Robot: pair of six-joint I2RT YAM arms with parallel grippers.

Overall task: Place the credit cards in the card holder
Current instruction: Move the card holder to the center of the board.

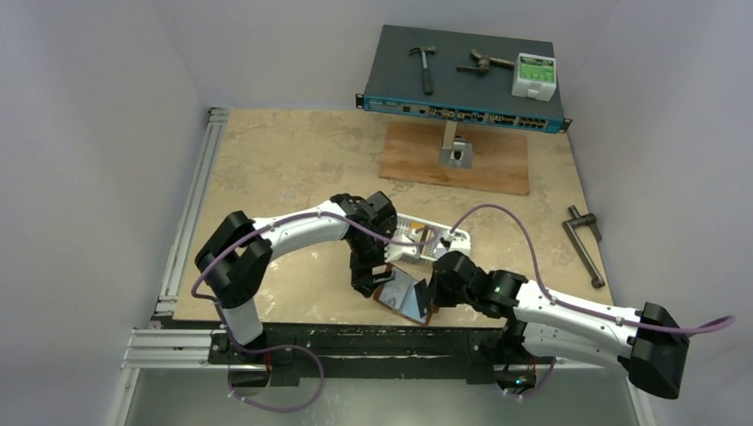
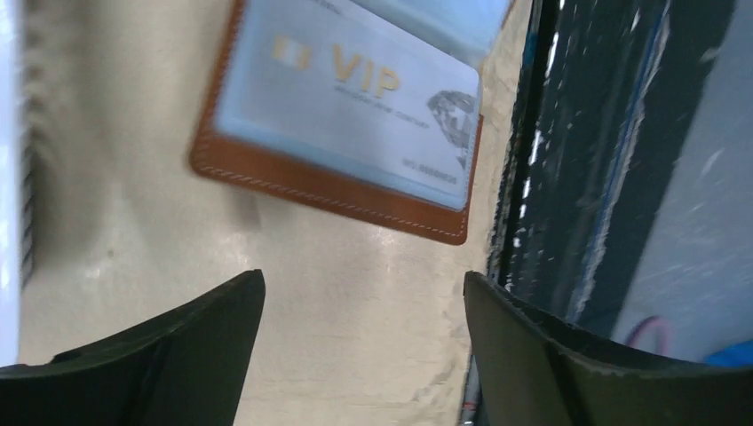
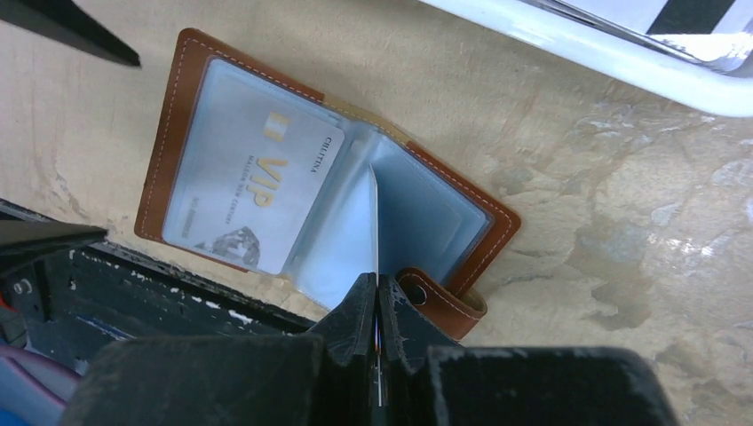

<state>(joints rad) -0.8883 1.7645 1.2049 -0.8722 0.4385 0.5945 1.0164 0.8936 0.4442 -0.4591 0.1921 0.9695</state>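
Left gripper (image 2: 364, 286): jaws apart, nothing between them, poised just left of the card holder (image 3: 311, 200). Right gripper (image 3: 379, 291): pinched together on a thin clear leaf (image 3: 376, 222) of the holder's insert, standing it upright so a pocket gapes.

Location: the holder lies open and flat on the surface (image 1: 293, 169), at its near edge, between the two grippers.

Progress: one credit card, pale and marked VIP (image 3: 249, 191), sits fully inside the holder's left half. The pockets right of the raised leaf look empty. The white tray (image 1: 429, 238) just beyond the holder shows coloured bits, probably the remaining cards but too small to count. Judgement: one card in and several to go, so the next card must be fetched from the tray.

Edges and room: the holder's near side lies just beside the black frame rail (image 2: 568, 177) along the surface's edge. Margin there is slim, and a nudge toward near could slide the holder off. The tray crowds the far side. Open surface lies left and farther back. The switch box (image 1: 462, 80) and tools sit well apart at the far end.
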